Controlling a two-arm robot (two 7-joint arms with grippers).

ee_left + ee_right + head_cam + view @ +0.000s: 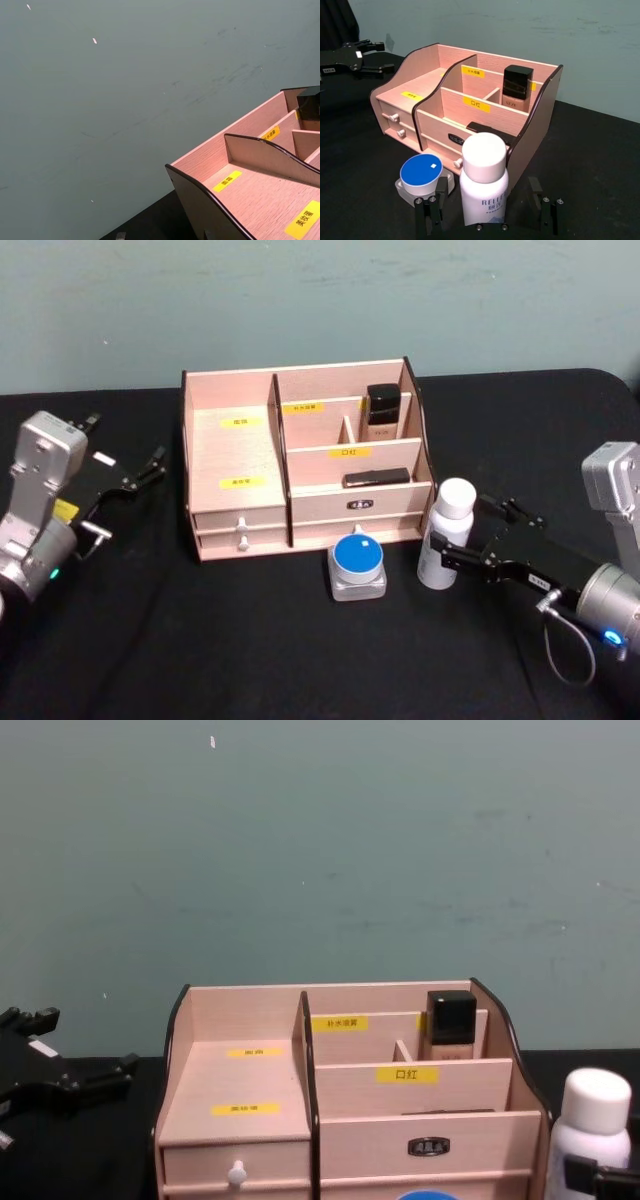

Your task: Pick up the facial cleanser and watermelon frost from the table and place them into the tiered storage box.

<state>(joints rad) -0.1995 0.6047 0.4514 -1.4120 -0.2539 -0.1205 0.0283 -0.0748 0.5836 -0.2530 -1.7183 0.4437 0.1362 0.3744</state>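
The facial cleanser (445, 535), a white bottle with a white cap, stands upright on the black table just right of the tiered storage box (232, 450). My right gripper (472, 535) is open and straddles the bottle (484, 182); a gap shows between each finger (431, 212) and the bottle. The watermelon frost (357, 560), a small clear jar with a blue lid, sits in front of the box's drawers (421, 173). My left gripper (130, 490) rests open and empty, left of the box.
A dark-capped bottle (383, 410) stands in the box's back right compartment, and a flat black item (376, 478) lies in the front right tier. The left compartments (260, 197) hold nothing. A teal wall rises behind the table.
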